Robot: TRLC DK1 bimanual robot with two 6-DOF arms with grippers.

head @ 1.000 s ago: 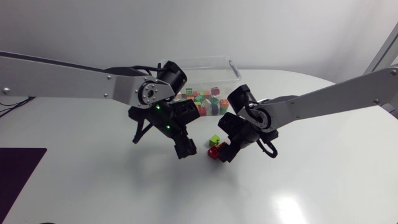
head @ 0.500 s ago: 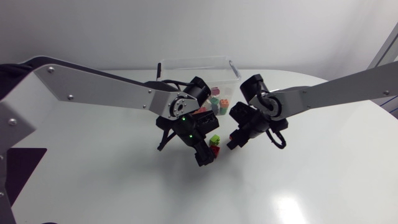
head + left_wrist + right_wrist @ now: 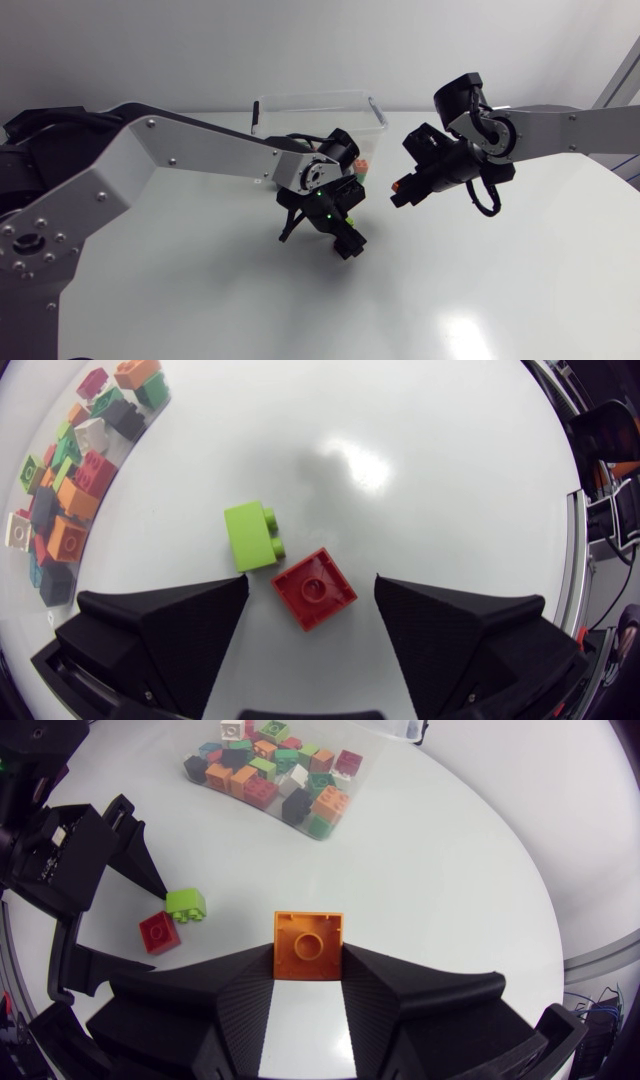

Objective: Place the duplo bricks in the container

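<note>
Frame centre: left gripper (image 3: 349, 242) spread astride red duplo brick (image 3: 314, 588), lime brick (image 3: 251, 537) touching it; upper right: right gripper (image 3: 401, 191) clamped on orange brick (image 3: 308, 945).

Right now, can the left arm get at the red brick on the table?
Probably yes: the left gripper hangs open over the red brick, with only the lime brick close beside it.

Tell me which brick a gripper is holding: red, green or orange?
The orange square plastic brick, clamped in the right gripper. The red square brick and the lime green brick lie untouched on the white table.
</note>
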